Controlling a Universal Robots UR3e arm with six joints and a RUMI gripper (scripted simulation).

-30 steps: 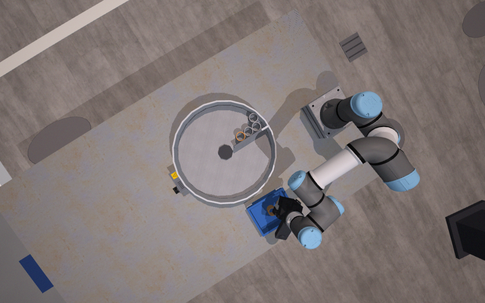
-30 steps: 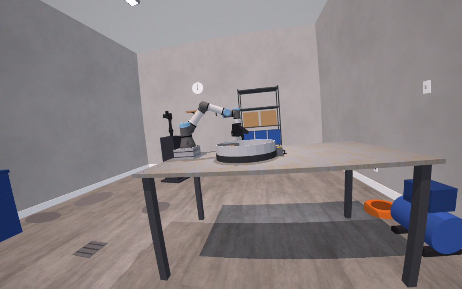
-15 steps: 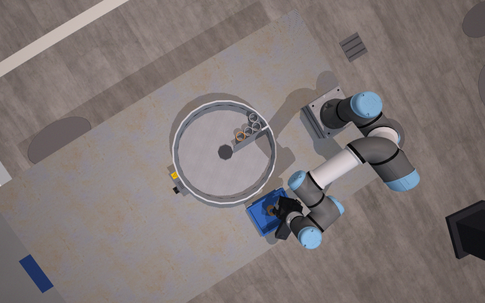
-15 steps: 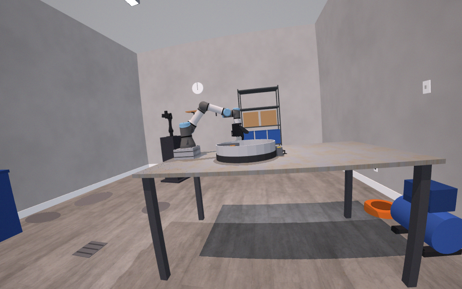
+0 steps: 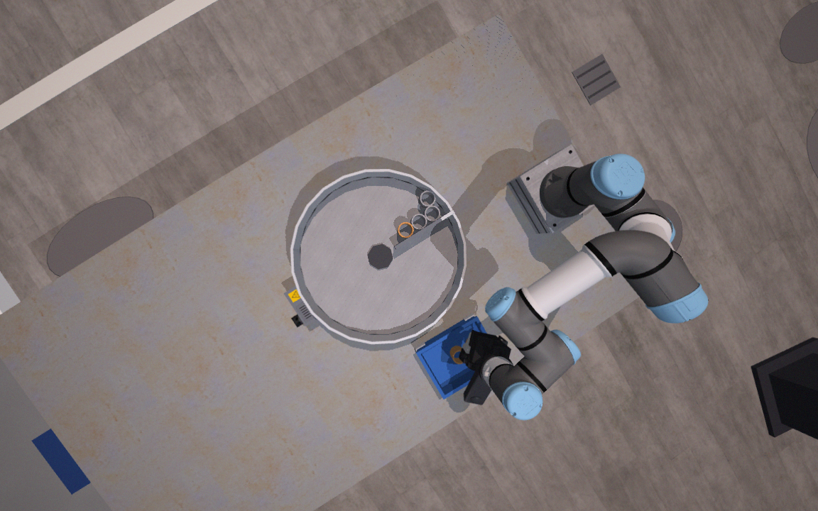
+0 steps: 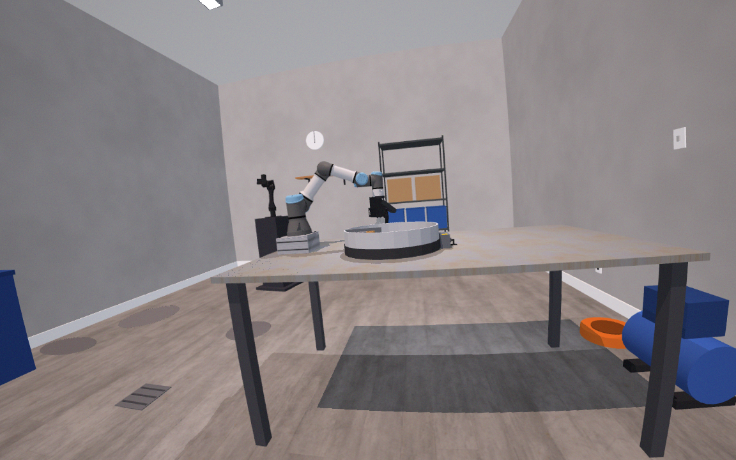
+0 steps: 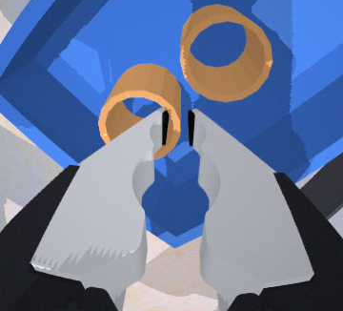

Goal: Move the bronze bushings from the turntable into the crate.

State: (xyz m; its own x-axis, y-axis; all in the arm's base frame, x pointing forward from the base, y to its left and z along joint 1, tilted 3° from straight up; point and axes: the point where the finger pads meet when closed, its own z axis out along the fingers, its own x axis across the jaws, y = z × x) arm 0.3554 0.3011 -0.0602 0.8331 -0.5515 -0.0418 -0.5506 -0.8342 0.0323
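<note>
In the wrist view my gripper (image 7: 178, 112) hangs over the blue crate (image 7: 71, 111). Its fingers stand slightly apart around the wall of a bronze bushing (image 7: 140, 103), and a thin gap shows beside the right finger. A second bronze bushing (image 7: 226, 53) lies on the crate floor just beyond. In the overhead view the gripper (image 5: 466, 358) is over the crate (image 5: 449, 365), which sits beside the turntable (image 5: 377, 257). On the turntable one bronze bushing (image 5: 405, 229) lies against the divider bar, next to three steel bushings (image 5: 426, 211).
The turntable has a raised rim and a radial divider bar (image 5: 421, 233). The arm's base plate (image 5: 542, 194) stands at the table edge. A small control box (image 5: 300, 311) with a warning label sits by the turntable. A shelf rack (image 6: 413, 180) stands behind the table.
</note>
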